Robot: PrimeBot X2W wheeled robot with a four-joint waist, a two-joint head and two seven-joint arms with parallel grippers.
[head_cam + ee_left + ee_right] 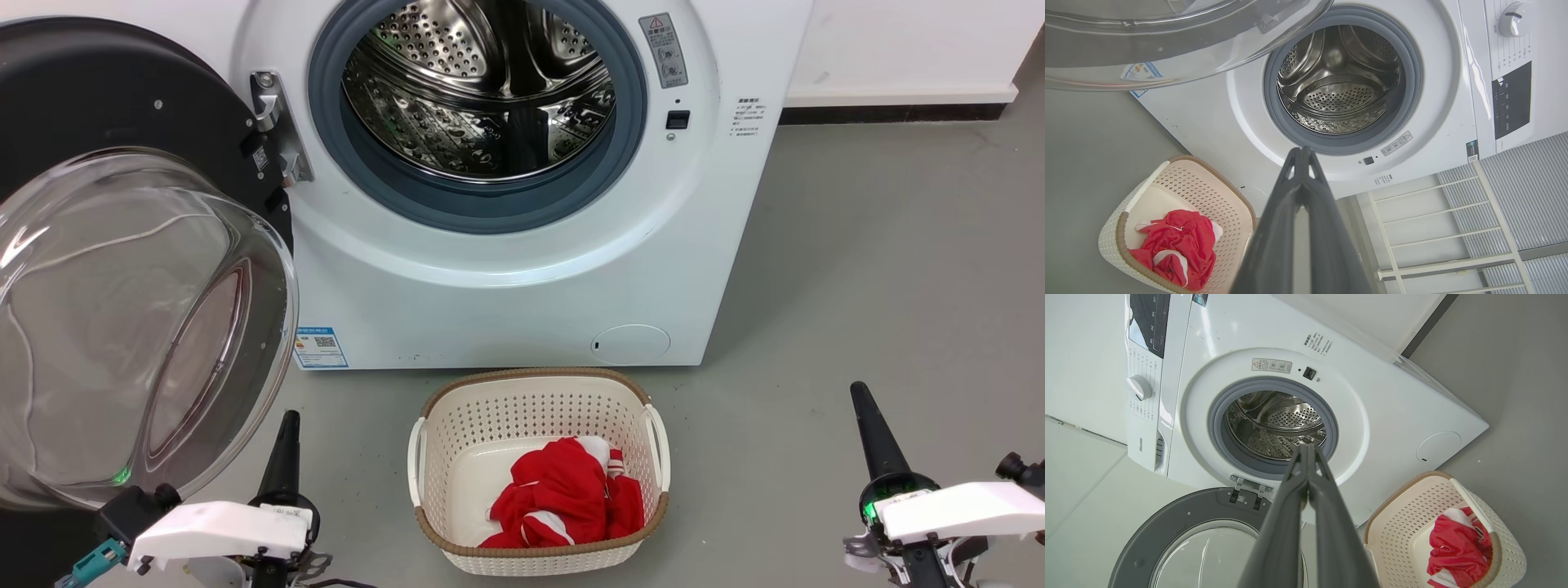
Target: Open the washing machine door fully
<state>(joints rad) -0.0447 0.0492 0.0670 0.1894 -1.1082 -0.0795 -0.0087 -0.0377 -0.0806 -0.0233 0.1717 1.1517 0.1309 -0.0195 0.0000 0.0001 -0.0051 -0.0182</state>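
The large round glossy black washing machine door (122,318), with its clear bulging glass bowl, stands swung wide to the robot's left of the big white front-loading washing machine (506,286). It hangs from the metal hinge (273,122) and leaves the blue-grey rubber gasket (490,208) and the perforated steel drum (482,90) fully exposed, so the task looks done or nearly so. The left hand (287,425) is clenched, its two dark fingers pressed together on nothing. It sits low, just beside the bowl's lower rim and apart from it as far as can be told. The right hand (862,400) is likewise clenched and empty, well off to the right above the grey floor (857,269). The main risk is the left arm: any lift or swing toward the left could rap the glass or knock the door, and a free door might drift toward the opening. Pushing harder on a door already at its stop would strain the hinge. The cream perforated plastic basket (535,377), holding a red and white cloth (563,494), stands just before the machine, where a forward roll of the base could shove it.
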